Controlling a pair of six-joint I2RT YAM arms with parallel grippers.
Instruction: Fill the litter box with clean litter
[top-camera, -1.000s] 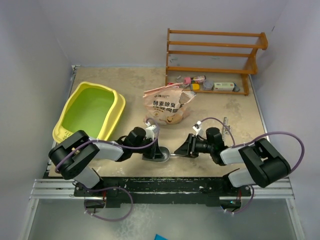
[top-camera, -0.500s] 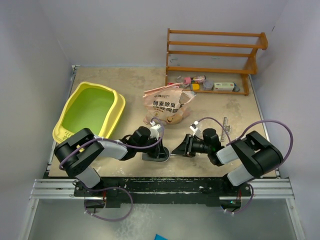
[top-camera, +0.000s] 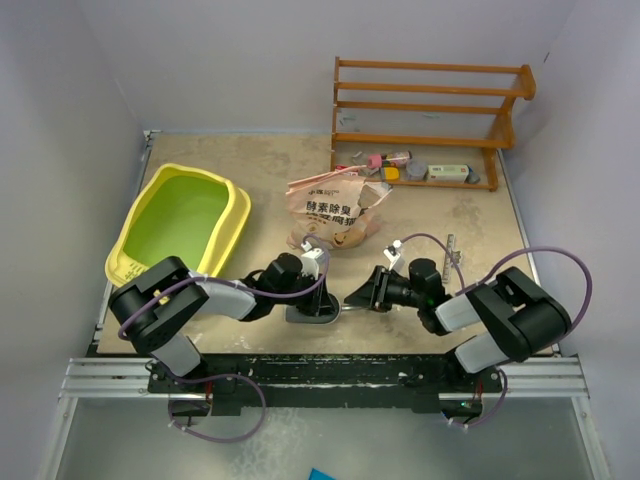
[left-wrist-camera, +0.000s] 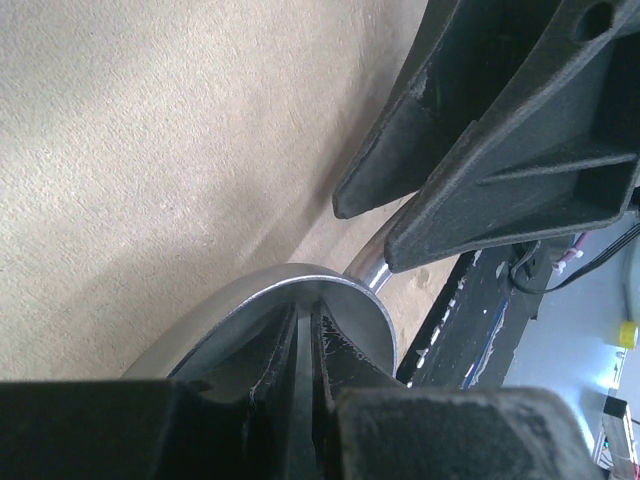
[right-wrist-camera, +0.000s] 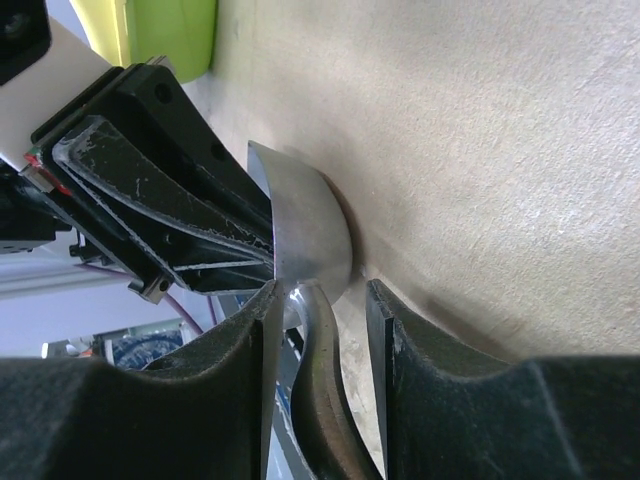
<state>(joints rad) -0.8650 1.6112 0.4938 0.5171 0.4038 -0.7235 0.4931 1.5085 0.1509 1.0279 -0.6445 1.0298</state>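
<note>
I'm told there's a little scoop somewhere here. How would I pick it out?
Find the big yellow litter box at the table's left, then go right, on the near side of the peach-pink bag, to where the two arms' tips meet. The scoop lies there, its bowl pinched by the left gripper, its handle between the right gripper's open fingers. It is a small, shiny silver thing.

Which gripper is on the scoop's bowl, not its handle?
Left gripper: shut on the scoop at its bowl rim. Right gripper only straddles the handle, jaws open.
</note>
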